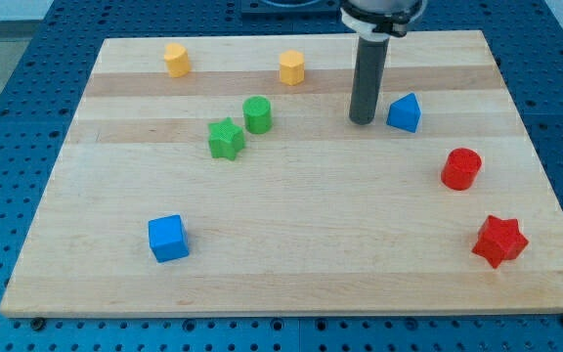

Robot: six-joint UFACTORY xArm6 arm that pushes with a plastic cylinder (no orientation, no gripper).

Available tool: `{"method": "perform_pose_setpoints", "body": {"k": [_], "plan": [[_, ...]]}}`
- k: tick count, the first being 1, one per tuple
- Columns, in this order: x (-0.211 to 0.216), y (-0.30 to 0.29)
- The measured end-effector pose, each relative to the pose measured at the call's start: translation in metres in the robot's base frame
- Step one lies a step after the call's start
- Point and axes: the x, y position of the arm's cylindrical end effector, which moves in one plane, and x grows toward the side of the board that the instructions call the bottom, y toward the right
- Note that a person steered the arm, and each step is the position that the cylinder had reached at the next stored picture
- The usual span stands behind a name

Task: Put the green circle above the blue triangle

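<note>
The green circle (257,114) stands upright on the wooden board (291,254), a little left of centre in the upper half. Just beside it at about seven o'clock sits the green star (226,138), close but with a thin gap showing between them. The blue triangle (405,112) lies well apart from the circle at three o'clock, on nearly the same row.

My tip (363,121) rests on the board just beside the triangle, at its nine o'clock, so it stands between the circle and the triangle and much nearer the triangle; whether it touches the triangle I cannot tell. The arm carries no claw, only the straight dark rod, so there is nothing to spread or press together.

A yellow block (292,67) sits at one o'clock from the circle, and another yellow block (176,59) at ten o'clock, near the board's top edge. The red cylinder (461,168) lies at five o'clock from the triangle, the red star (499,241) further down near the right edge. The blue cube (168,238) sits at seven o'clock from the circle, well apart.
</note>
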Motion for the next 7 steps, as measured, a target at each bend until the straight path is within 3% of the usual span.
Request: {"method": "perform_pose_setpoints", "body": {"k": [2,3,4,5,7], "plan": [[0.020,0.069],[0.000,0.027],[0.039,-0.038],[0.116,-0.111],[0.032,-0.156]]}}
